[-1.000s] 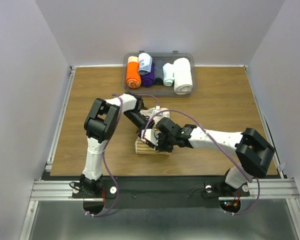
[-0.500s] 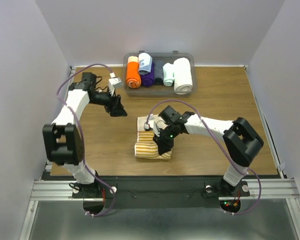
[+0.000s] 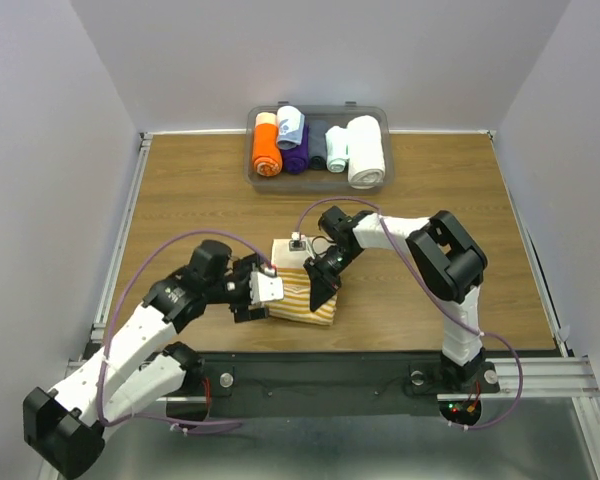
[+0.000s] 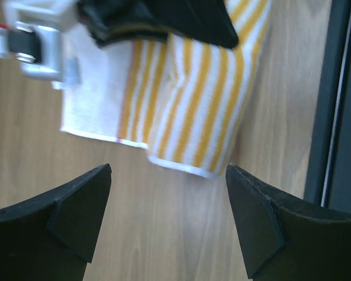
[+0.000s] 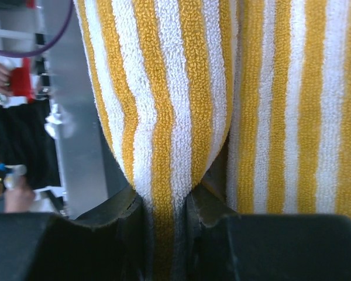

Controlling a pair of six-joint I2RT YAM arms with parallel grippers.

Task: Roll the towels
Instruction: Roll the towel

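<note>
In my left wrist view the striped towel (image 4: 205,111) was blurred. Its far end ran off the top edge and lay partly covered by my right gripper (image 4: 164,23). In my right wrist view the towel overran the top and right edges, and its pinched fold vanished between my fingers (image 5: 123,222). From above, my left gripper (image 3: 252,297) was plainly visible at the towel's left end.

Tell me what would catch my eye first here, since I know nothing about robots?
A yellow-and-white striped terry towel lies in the middle of the wooden table, a raised fold of it pinched by the right gripper, while the left gripper is open at its left end. At the far edge, a grey plastic bin holds a row of rolled cloths.
</note>
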